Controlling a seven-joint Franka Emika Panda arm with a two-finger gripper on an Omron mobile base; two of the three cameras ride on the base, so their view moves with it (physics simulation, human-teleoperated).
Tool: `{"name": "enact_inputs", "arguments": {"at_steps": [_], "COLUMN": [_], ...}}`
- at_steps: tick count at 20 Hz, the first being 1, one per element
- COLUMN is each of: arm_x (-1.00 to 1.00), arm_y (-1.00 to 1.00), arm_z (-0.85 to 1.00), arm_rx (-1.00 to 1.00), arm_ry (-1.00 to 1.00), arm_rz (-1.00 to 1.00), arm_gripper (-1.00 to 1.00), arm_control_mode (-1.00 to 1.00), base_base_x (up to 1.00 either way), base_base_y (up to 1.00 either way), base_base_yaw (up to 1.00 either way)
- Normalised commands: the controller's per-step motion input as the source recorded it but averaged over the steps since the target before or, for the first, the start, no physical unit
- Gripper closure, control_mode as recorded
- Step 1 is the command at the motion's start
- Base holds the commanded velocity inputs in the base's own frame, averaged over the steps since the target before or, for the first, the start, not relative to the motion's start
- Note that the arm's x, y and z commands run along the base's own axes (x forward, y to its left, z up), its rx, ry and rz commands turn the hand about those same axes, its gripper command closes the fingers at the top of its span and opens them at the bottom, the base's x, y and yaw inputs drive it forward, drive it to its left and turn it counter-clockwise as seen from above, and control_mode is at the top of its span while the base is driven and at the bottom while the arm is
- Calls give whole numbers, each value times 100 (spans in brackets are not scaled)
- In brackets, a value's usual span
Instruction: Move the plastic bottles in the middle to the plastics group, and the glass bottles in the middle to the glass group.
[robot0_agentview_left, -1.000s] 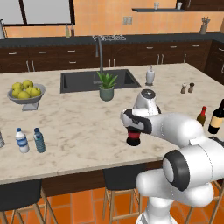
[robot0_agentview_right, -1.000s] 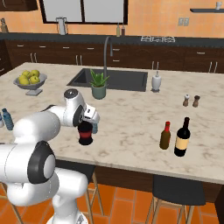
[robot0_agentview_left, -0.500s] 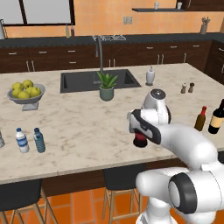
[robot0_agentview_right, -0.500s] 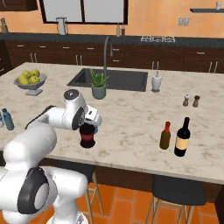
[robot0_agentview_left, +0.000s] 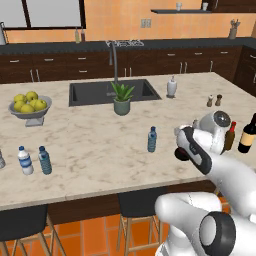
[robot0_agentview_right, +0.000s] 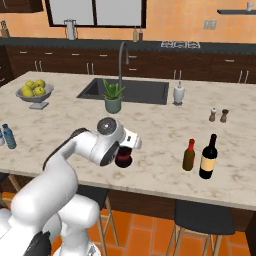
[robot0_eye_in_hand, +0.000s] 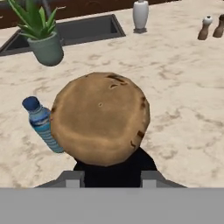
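A: Caught near the front edge of the surface (robot0_agentview_right: 165, 131), a little right of its middle: tool (robot0_agentview_right: 126, 148) closed narrow on the dark glass jar (robot0_agentview_right: 123, 159), gripped high, just under the cork (robot0_eye_in_hand: 99, 118) lid. Hard to tell whether lifted clear of the stone or resting on it.

B: Risks from here?

A: Likely three. First, a slip: squat, probably heavy body hanging below a wide cork lid, so prone to swing or slide through the pads on any quick sweep. Second, the edge: close enough to the front edge for a dropped jar to roll off and smash on the floor.

B: And third?

A: Crowding on arrival. Glass group waiting by the front edge towards the right end: slim brown bottle (robot0_agentview_right: 189, 155) and tall wine bottle (robot0_agentview_right: 208, 157), side by side, close but apart. Both narrow and top-heavy by the look of them, easily toppled by a low pass or by a set-down too tight against them.

B: Anything behind?

A: Blue water bottle (robot0_agentview_left: 152, 139) upright at the middle, just beside the held jar in the hand view. Light, and liable to be clipped by the forearm on the swing. Plastics group, marked by the white-labelled bottle (robot0_agentview_left: 24, 160) near the left end, well clear.
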Motion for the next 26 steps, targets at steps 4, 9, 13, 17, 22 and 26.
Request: {"name": "enact_inputs", "arguments": {"at_steps": [4, 9, 13, 17, 22, 26], "arm_x": [6, 22, 32, 3, 4, 9], "arm_y": [-78, -44, -64, -91, -19, -2], "arm_z": [20, 56, 18, -47, -34, 1], "arm_rx": [0, 0, 0, 1, -2, -10], "arm_ry": [-13, 0, 7, 3, 0, -1], "arm_rz": [-2, -11, -16, -7, -2, 0], "arm_gripper": [100, 100, 100, 100, 100, 100], "arm_control_mode": [-100, -100, -100, -100, -100, -100], "base_base_x": [0, 0, 0, 0, 0, 0], "base_base_y": [0, 0, 0, 0, 0, 0], "base_base_yaw": [0, 0, 0, 0, 0, 0]}}
